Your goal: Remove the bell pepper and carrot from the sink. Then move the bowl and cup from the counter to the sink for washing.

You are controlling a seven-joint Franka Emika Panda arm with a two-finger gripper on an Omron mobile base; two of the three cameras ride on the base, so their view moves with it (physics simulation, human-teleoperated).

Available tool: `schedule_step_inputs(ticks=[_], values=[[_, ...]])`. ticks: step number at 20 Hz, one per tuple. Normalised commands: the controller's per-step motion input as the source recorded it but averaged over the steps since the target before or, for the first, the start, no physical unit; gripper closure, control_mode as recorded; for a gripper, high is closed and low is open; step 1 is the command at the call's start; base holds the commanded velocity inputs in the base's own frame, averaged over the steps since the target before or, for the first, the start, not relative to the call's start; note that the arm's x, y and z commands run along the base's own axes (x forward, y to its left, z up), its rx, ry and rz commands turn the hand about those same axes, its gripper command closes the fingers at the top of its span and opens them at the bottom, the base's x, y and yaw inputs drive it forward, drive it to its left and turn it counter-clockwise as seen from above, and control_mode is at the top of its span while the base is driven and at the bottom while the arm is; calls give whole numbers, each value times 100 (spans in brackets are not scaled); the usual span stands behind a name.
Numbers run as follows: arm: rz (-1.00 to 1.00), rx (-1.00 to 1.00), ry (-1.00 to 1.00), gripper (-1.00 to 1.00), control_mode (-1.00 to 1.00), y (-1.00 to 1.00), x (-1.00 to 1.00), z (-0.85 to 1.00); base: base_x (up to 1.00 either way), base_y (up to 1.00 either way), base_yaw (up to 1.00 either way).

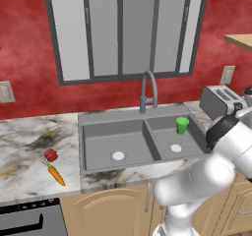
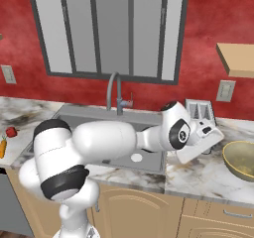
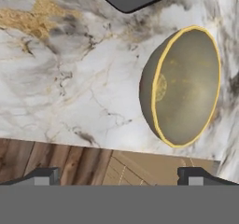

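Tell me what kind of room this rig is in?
A rendered home kitchen, apparently: a double-basin sink with a faucet, a marble counter over wooden cabinets, and a toaster.

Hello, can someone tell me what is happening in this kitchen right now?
A robot arm is clearing up around the sink. The pepper and carrot lie on the counter to its left, and the cup stands in the right basin. The bowl is on the counter at the right, with the open, empty end effector pointed toward it.
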Motion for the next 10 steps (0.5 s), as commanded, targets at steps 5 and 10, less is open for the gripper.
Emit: schedule_step_inputs(ticks=[5,10], values=[[1,0,0,-100,-100,-22,7,-7,0,0,0],[2,2,0,-100,-100,-16,7,-6,0,0,0]])
